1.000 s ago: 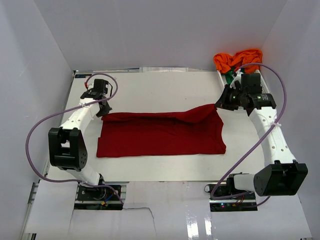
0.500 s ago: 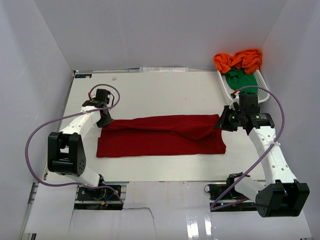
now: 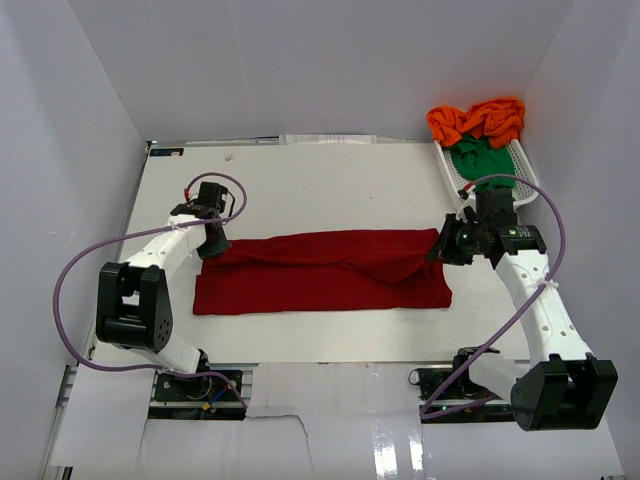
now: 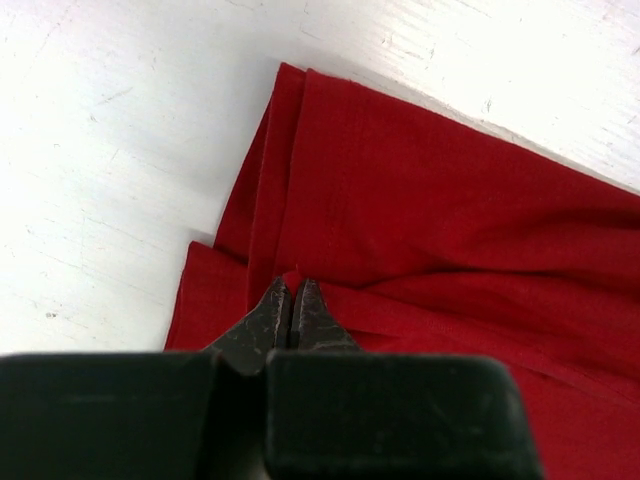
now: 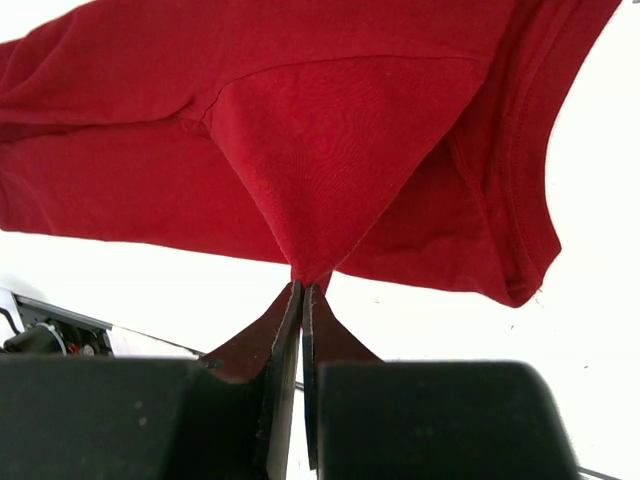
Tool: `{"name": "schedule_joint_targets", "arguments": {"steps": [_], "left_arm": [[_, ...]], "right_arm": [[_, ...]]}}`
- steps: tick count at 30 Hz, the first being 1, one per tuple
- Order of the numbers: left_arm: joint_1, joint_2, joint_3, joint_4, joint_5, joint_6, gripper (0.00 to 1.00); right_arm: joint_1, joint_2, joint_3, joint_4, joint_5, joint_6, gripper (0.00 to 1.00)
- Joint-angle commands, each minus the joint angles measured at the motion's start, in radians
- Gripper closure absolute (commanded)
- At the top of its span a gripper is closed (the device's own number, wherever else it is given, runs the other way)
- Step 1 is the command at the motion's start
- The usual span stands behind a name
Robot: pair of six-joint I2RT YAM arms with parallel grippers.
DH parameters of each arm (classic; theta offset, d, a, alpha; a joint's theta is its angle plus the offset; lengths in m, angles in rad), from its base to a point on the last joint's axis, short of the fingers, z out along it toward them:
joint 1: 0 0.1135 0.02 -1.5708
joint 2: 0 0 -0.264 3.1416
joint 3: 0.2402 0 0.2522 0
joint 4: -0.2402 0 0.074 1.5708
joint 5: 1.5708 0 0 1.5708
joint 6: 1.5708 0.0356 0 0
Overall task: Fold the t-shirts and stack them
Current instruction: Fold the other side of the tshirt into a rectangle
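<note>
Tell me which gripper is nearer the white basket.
Right. The right gripper pinches the dark red t-shirt at its end just short of the white basket; the left gripper pinches the opposite end, far from it.

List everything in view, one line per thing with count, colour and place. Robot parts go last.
dark red t-shirt: one, dark red, spread across the middle of the table.
orange t-shirts: count unclear, bright orange, heaped at the basket's far end.
green t-shirt: one visible, green, in the basket.
basket: one, white lattice, far right.
table: one, white.
cables: two, purple, one looping off each arm.
arms: two, white and black, bases at the near edge.
left gripper: one, black, shut on the dark red t-shirt's left end.
right gripper: one, black, shut on its right end, pulling up a peak of cloth.
</note>
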Motion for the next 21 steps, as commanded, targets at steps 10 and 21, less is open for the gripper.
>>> {"name": "schedule_joint_targets", "arguments": {"steps": [10, 21], "left_arm": [[-0.002, 0.025, -0.003, 0.019, -0.039, 0.020, 1.00], [-0.002, 0.030, -0.003, -0.022, -0.111, 0.005, 0.29]], "right_arm": [[-0.002, 0.021, -0.016, -0.009, 0.049, -0.034, 0.92], [-0.002, 0.039, -0.012, -0.055, 0.203, -0.019, 0.34]]}}
